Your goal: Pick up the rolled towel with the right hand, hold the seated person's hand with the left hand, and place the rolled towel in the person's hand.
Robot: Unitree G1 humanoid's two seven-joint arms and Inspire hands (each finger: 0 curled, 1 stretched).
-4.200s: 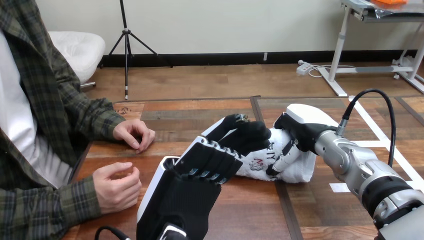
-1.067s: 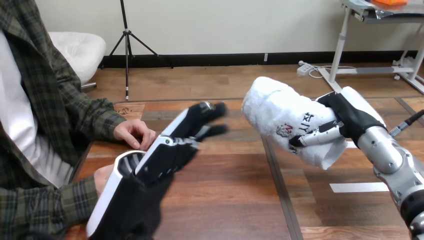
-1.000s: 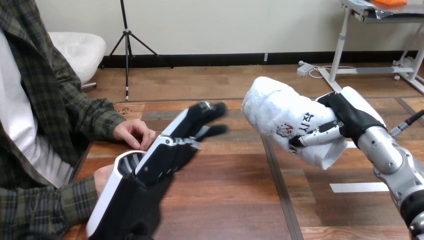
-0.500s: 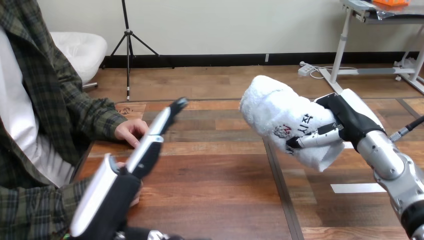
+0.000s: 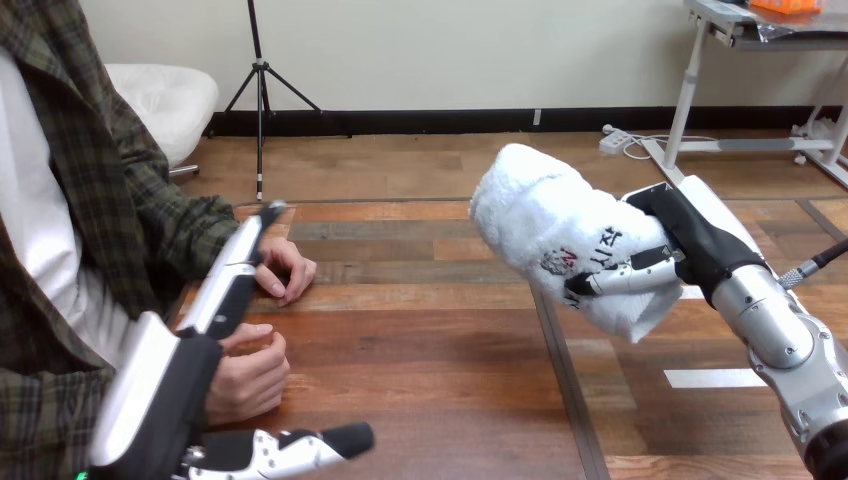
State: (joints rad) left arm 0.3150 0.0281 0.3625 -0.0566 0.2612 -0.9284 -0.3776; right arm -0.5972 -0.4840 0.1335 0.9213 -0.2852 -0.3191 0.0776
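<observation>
— Where do we have the rolled towel [image 5: 545, 222]?
— Up in the air, over the right part of the table [image 5: 430, 340] and touching nothing on it. Our right hand [image 5: 692, 238] is wrapped round its lower right part and clamps it firmly.

— Which way does it lie?
— Its long axis is tilted, running from the view's lower right up to the upper left. The free, rounded end is the higher one and points up and to the left, toward the person's side. The lower end hangs just below our right hand.

— And our left hand [image 5: 185, 385]?
— It is at the view's left, seen edge-on, with its white back turned left. Its fingers [image 5: 232, 275] are straight and held close together, reaching away from us, and its thumb [image 5: 300, 448] sticks out to the right, low over the table. It grips nothing.

— How does it stand to the person?
— Both of the person's hands rest on the table, loosely curled. The person's nearer hand [image 5: 248, 372] is just beside our palm, on its right. Our fingertips reach up beside the person's farther hand [image 5: 287, 266]. We cannot tell whether we touch either one. The towel is well apart from both.
</observation>
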